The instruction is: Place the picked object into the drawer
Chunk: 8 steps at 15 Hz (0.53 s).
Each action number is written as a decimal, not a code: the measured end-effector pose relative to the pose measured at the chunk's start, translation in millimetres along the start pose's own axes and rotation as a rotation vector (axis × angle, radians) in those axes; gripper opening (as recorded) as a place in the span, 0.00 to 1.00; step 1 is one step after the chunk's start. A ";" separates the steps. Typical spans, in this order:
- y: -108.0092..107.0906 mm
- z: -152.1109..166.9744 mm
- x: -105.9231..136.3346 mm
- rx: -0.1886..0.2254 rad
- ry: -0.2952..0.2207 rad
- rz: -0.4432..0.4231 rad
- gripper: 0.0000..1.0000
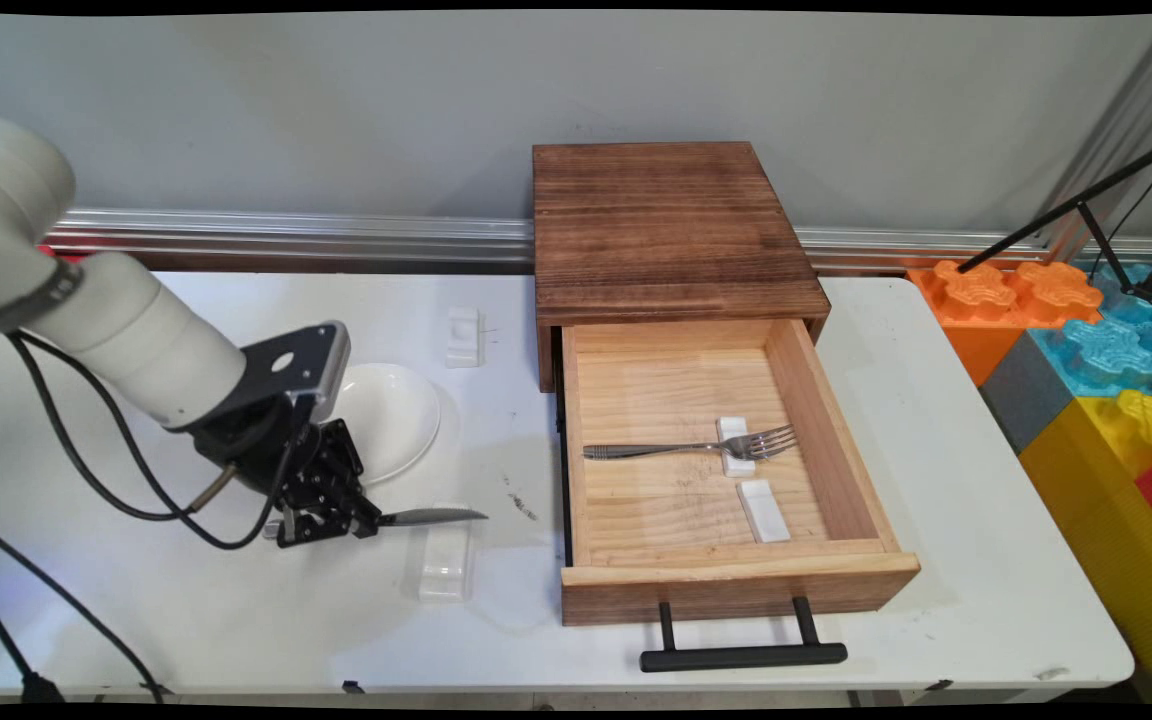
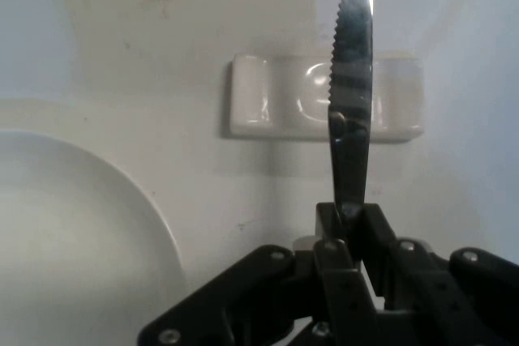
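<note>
The gripper [image 1: 361,520] is low over the left part of the white table [image 1: 936,560], its fingers [image 2: 345,237] closed on the handle end of a knife [image 1: 431,517]. The blade, serrated along one edge, points right toward the drawer and hangs just above a white cutlery rest [image 1: 443,565] that lies on the table. In the hand view the blade crosses over this rest.

Just beyond the gripper, on the far side, sits a white plate [image 1: 391,415], with nothing visible on it. A second white rest [image 1: 463,336] lies farther back, between the plate and the wooden box.

The wooden box [image 1: 671,230] stands at the far middle of the table, against the wall. Its drawer [image 1: 856,450] is pulled out toward the near edge, with a black handle [image 1: 743,655] at its front. Inside the drawer lies a fork [image 1: 686,448], tines to the right, its neck propped on a small white rest [image 1: 736,445]. Another white rest [image 1: 763,510] lies bare, just nearer than the fork, toward the drawer's right side.

Coloured foam blocks [image 1: 1096,340] stand beyond the table's right end.
</note>
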 end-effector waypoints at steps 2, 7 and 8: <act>2.9 -16.6 11.1 -0.001 -0.004 -0.010 0.00; 7.6 -54.6 41.9 0.006 -0.012 -0.032 0.00; 8.1 -61.1 50.0 0.009 -0.009 -0.036 0.00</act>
